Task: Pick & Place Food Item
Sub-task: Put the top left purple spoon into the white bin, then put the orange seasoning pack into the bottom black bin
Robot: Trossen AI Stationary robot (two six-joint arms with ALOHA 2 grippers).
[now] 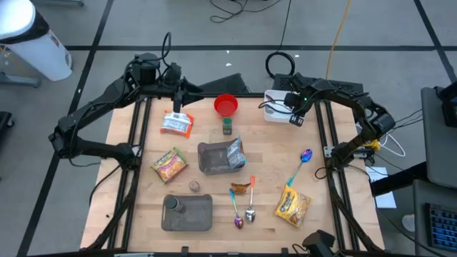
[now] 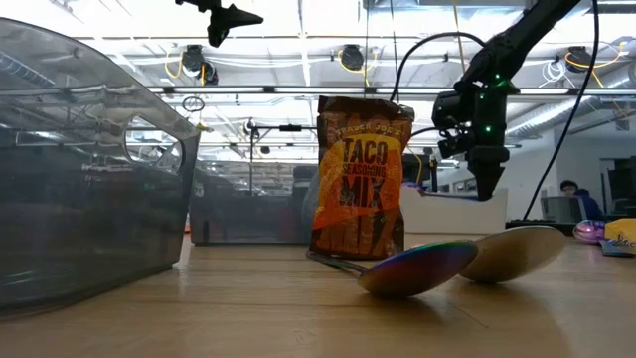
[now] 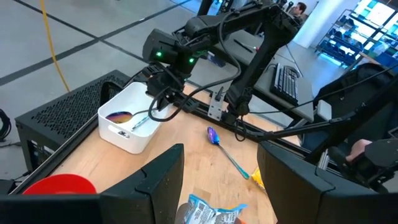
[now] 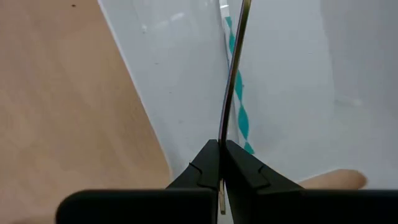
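1. Metal handle: the right end effector (image 4: 221,163) is closed on a thin spoon (image 3: 127,118), over the white bin (image 3: 127,140) at the surface's far right corner.
2. Spoon is stiff, light, slippery; a mid-handle pinch suits.
3. Left end effector (image 3: 217,180) hovers open above the surface.

In the low view, the grey bin (image 2: 89,169) is being cut off by the left edge, and the print on the taco mix packet (image 2: 360,179) is being blurred towards its foot. In the right wrist view, the spoon handle (image 4: 231,93) is being cut off by the top edge, and its lower end is showing between the fingers (image 4: 245,171).
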